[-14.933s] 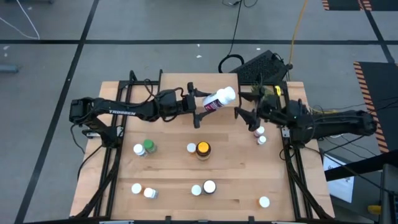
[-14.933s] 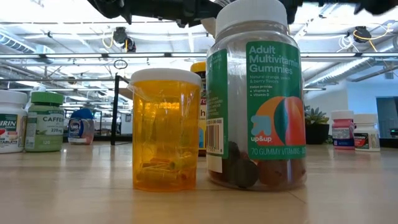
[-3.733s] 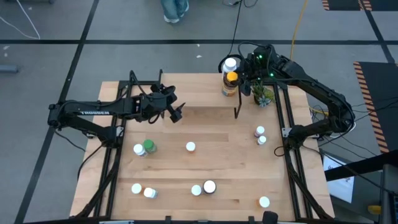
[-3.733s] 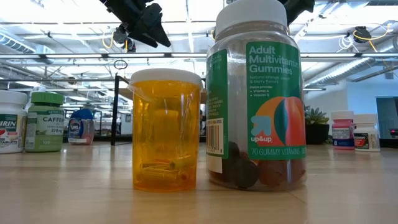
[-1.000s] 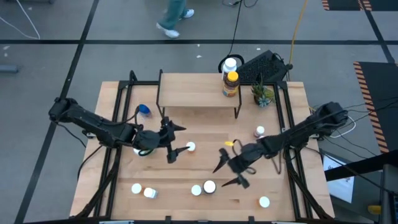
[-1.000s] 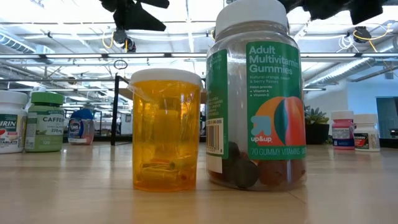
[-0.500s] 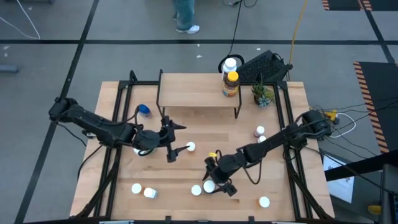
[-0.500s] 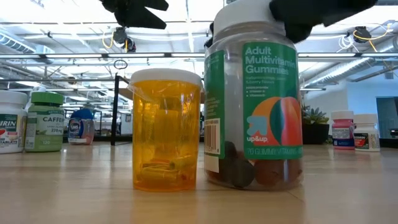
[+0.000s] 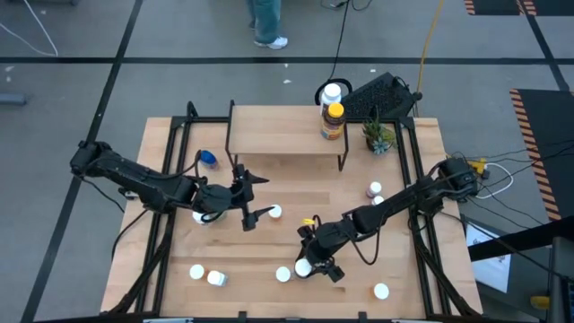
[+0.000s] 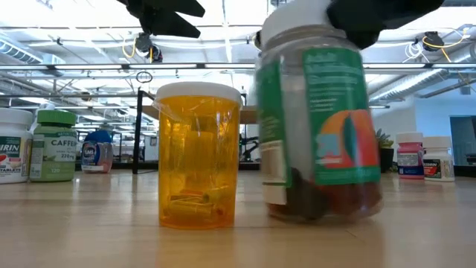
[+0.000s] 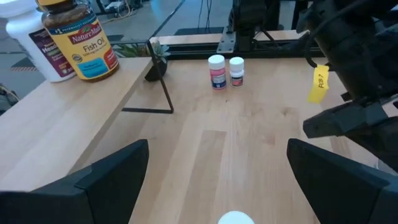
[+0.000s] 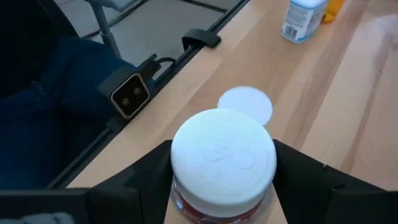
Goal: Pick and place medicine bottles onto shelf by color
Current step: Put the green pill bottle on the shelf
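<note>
My right gripper is shut on the gummies bottle, a clear bottle with a green label and a white cap, near the table's front middle. An orange bottle stands just to its left. My left gripper hovers open left of centre, and a small white-capped bottle stands just past its fingers. That bottle's cap also shows in the left wrist view. The shelf at the far edge carries a white bottle and an amber fish-oil bottle. My right gripper pinches the gummies bottle between its two fingers at the cap and neck, one finger on each side. The fingers come from above, slanting in from the table's right. The bottle leans over, with its base low at the tabletop.
A blue bottle lies left of the shelf and a potted plant stands to its right. Two small bottles stand at the right. More white-capped ones stand near the front left and front right.
My right gripper has gone toward the table's near left, come down over the gummies bottle and shut on its top. The bottle, upright before, now leans and has shifted a little toward the table's right.
</note>
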You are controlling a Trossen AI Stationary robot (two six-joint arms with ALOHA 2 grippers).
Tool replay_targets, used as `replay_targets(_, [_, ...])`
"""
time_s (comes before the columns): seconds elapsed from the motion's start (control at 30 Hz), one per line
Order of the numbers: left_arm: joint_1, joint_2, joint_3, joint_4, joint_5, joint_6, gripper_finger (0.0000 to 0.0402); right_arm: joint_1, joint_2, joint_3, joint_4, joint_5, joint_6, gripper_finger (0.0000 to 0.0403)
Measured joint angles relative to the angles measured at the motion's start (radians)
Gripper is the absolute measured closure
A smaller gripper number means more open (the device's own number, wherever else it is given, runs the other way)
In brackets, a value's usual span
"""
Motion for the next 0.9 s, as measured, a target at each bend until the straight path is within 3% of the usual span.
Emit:
replay_targets(0.17, [0.000,0.000,0.000,0.003,0.000,-0.006,0.0016,0.000,-0.064,0.000,-0.060,0.056,0.012,0.0180])
replay_targets(0.57, [0.019,0.000,0.000,0.006,0.000,-0.008,0.0016,-0.045,-0.375,0.000,-0.338,0.350,-0.028,0.0177])
replay_targets(0.77, [0.035,0.000,0.000,0.007,0.000,-0.011,0.0016,-0.148,-0.528,0.000,-0.416,0.476,-0.029,0.0179])
replay_targets(0.9, [0.044,0.000,0.000,0.010,0.000,-0.012,0.0016,-0.261,-0.609,0.000,-0.425,0.500,-0.041,0.0177])
